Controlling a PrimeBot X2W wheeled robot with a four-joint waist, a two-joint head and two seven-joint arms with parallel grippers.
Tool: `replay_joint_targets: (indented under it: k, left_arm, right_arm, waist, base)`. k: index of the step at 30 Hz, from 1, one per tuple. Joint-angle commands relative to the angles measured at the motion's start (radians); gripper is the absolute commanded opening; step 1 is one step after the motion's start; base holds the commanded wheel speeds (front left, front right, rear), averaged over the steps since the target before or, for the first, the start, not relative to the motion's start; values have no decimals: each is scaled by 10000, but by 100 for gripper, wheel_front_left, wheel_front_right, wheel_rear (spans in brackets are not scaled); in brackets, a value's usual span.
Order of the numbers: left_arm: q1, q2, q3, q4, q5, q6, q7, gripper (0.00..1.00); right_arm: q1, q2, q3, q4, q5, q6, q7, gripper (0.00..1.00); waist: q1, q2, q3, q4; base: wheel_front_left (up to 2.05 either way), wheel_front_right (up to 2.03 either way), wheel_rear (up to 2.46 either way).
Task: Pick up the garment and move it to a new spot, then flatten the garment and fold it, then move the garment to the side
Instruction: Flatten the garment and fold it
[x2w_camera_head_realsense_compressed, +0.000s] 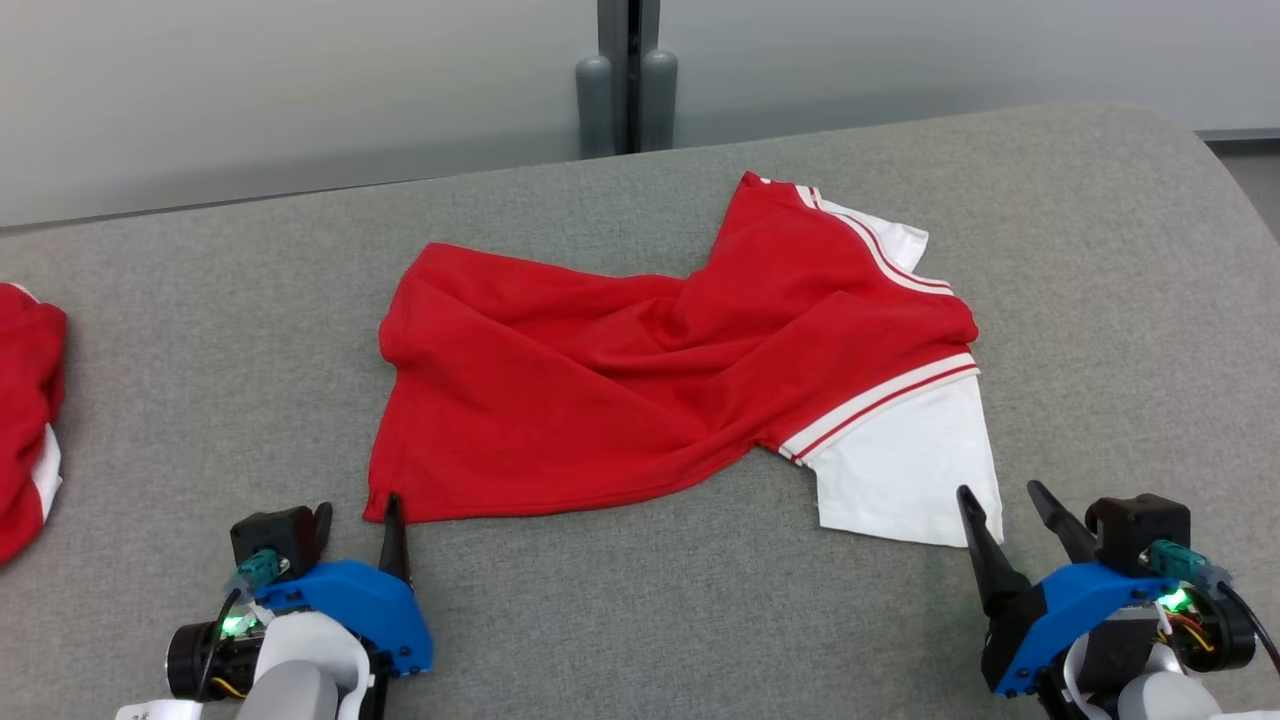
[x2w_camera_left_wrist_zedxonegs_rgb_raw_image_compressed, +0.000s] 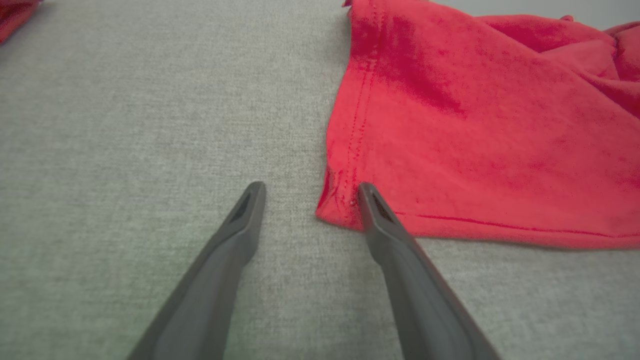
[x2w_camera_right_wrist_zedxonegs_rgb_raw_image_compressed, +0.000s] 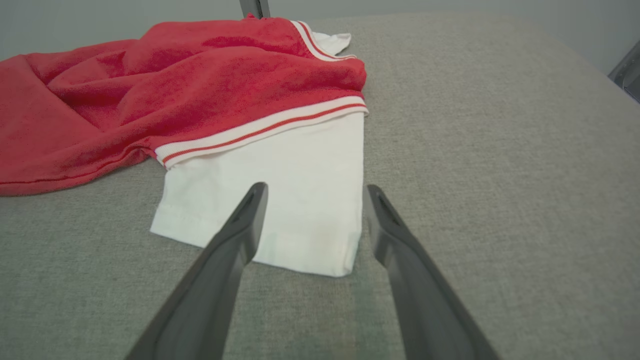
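A red garment (x2w_camera_head_realsense_compressed: 620, 390) with white sleeves and striped trim lies rumpled across the middle of the grey padded table (x2w_camera_head_realsense_compressed: 640, 620). My left gripper (x2w_camera_head_realsense_compressed: 357, 510) stands open at the garment's near left hem corner (x2w_camera_left_wrist_zedxonegs_rgb_raw_image_compressed: 335, 205), its right finger (x2w_camera_left_wrist_zedxonegs_rgb_raw_image_compressed: 372, 207) touching the corner's edge. Over the near white sleeve (x2w_camera_right_wrist_zedxonegs_rgb_raw_image_compressed: 295, 200) my right gripper (x2w_camera_right_wrist_zedxonegs_rgb_raw_image_compressed: 315, 192) is open, its fingers straddling the sleeve's right corner, with nothing held. In the head view the right gripper (x2w_camera_head_realsense_compressed: 1000, 495) sits just beside that sleeve (x2w_camera_head_realsense_compressed: 900, 470).
A second red and white garment (x2w_camera_head_realsense_compressed: 25, 420) lies bunched at the table's far left edge. Behind the table runs a pale wall with a grey post (x2w_camera_head_realsense_compressed: 625, 80). The table's right edge curves away near the floor (x2w_camera_head_realsense_compressed: 1255, 170).
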Motion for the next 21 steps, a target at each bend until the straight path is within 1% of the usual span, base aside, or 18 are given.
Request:
replay_joint_targets:
  k: [1,3,4,5,6,9,12,18,19,20,21]
  left_arm:
    - [-339,91,37,300,72,218,152,100]
    - [-365,85,-37,612,37,148,385,100]
    - [-372,88,-97,746,3,32,480,82]
    - [-388,86,-157,845,-43,-79,570,35]
    - [-405,37,-224,927,-111,-218,657,0]
    - [-412,-8,-340,1048,-214,-410,748,0]
    - [-406,-46,-392,1028,-283,-464,624,0]
    - [-212,-113,-527,982,-391,-541,409,0]
    - [-193,-91,-519,979,-406,-535,351,0]
    - [-193,-91,-519,979,-406,-535,351,0]
    - [-177,-82,-516,947,-410,-500,283,0]
  right_arm:
    - [-225,22,-111,122,-97,2,39,100]
    - [-292,35,-57,257,34,2,-7,100]
    - [-336,37,-33,335,116,2,-42,100]
    - [-381,29,-14,397,160,2,-72,100]
    - [-408,23,-4,471,208,2,-84,100]
    - [-437,27,42,731,328,2,-82,100]
    - [-557,26,-13,1007,400,2,-156,100]
    - [-718,32,-94,2204,247,2,72,100]
    - [-736,39,-69,2356,268,2,117,98]
    - [-736,39,-69,2356,268,2,117,98]
    - [-776,42,-55,2454,317,2,65,51]
  waist:
    - [-2,0,183,-78]
    - [-2,0,335,-159]
    - [-2,0,396,-190]
    - [-2,0,467,-219]
    - [-2,0,517,-233]
    - [-2,0,656,-260]
    - [-2,0,737,-257]
    - [-2,0,772,-33]
    - [-2,0,761,-9]
    - [-2,0,761,-9]
    - [-2,0,744,15]
  base:
    - [0,0,0]
    - [0,0,0]
    - [0,0,0]
    - [0,0,0]
    - [0,0,0]
    - [0,0,0]
    - [0,0,0]
    - [0,0,0]
    - [0,0,0]
    - [0,0,0]
    - [0,0,0]
